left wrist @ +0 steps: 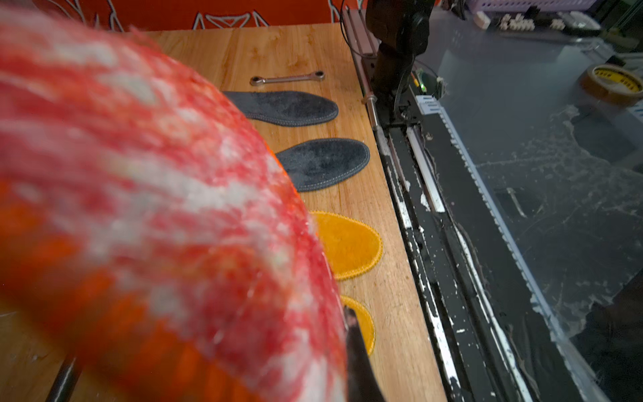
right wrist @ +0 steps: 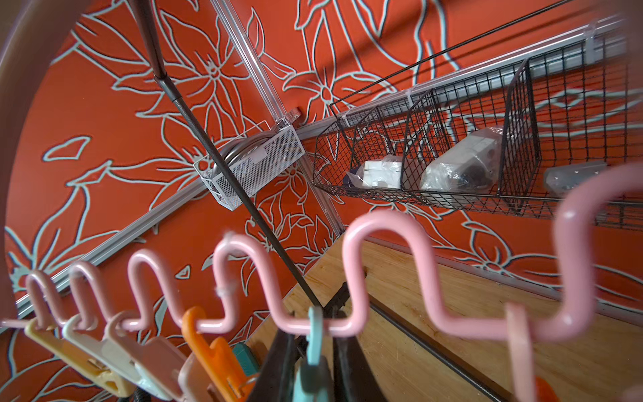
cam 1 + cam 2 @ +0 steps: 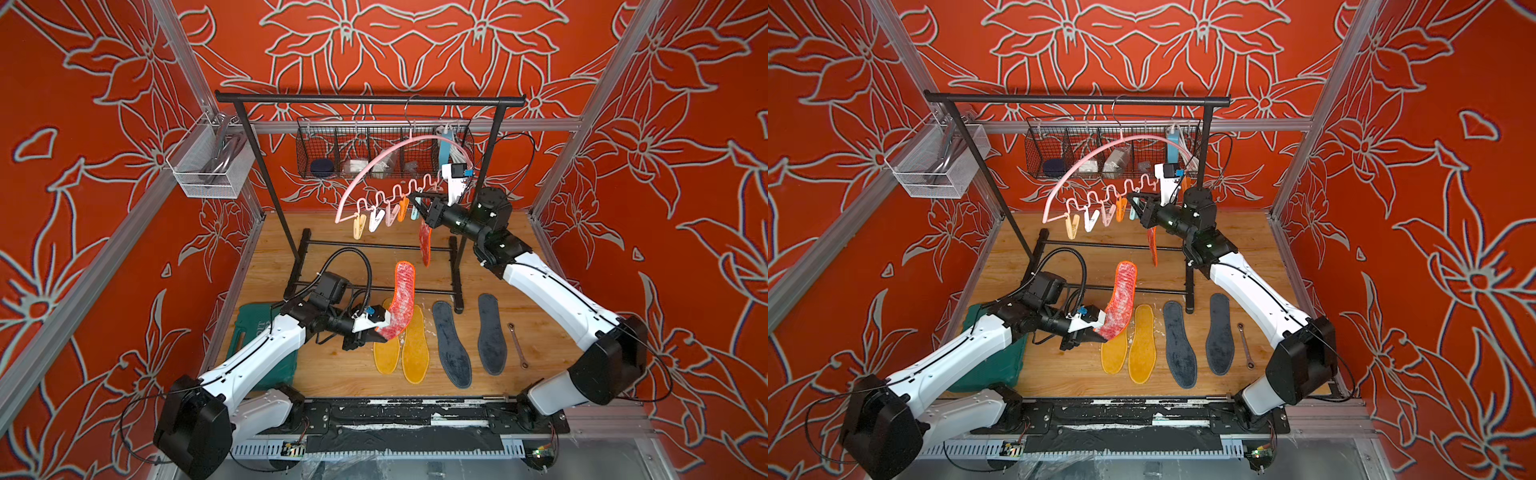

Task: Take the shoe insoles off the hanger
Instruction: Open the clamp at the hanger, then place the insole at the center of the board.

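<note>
Left wrist view: blurred red-pink insole (image 1: 156,209) across both yellow insoles (image 1: 351,243).

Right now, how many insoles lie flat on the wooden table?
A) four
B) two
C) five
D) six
A: two yellow insoles and two grey insoles lie flat on the table, while one red insole is held in the air and the other red insole hangs from the pink hanger.
</note>
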You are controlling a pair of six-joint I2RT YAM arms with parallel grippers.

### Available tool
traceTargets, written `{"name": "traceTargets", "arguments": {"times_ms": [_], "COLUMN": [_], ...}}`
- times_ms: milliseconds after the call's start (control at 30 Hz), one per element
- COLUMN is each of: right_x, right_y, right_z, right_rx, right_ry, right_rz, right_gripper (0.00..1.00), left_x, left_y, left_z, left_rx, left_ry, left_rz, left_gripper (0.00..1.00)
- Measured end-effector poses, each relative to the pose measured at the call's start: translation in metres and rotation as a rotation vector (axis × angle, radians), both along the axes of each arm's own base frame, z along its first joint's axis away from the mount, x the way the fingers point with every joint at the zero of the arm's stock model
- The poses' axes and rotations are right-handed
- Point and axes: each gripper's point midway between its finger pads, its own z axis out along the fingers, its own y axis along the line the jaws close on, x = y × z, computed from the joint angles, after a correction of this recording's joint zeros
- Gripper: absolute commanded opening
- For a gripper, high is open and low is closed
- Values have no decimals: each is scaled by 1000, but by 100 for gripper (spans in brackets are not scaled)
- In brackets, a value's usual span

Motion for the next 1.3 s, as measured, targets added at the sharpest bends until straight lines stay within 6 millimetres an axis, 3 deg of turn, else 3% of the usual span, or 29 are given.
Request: {"name": "traceTargets", "arguments": {"times_ms": [167,333,433,667,1067,1300], "right_x": [1,1,0,-8,-69,-122], "right_y": [-1,-1,-1,-4,-33,-37], "right_z": [0,-3,-7,-13,-19,-54], "right_rx": [-1,-4,-11,-28,-118,-248], "right_ry": [1,16,30,46,0,-71], "right_rz": [0,-1,6,17,52,220], "right_gripper": [17,37,45,53,60,63], "left_x": [-11,-19,-20,-24,-35,-38], "left_y": [16,28,32,37,46,54], "left_z": [-23,-40,-41,-36,-45,-52], "left_rx": [88,152,168,174,204,254], "left_ry": [-46,-65,-91,-132,-142,-168], "left_rz": [-3,2,9,11,7,-12], "left_gripper": [0,0,0,0,0,0]}}
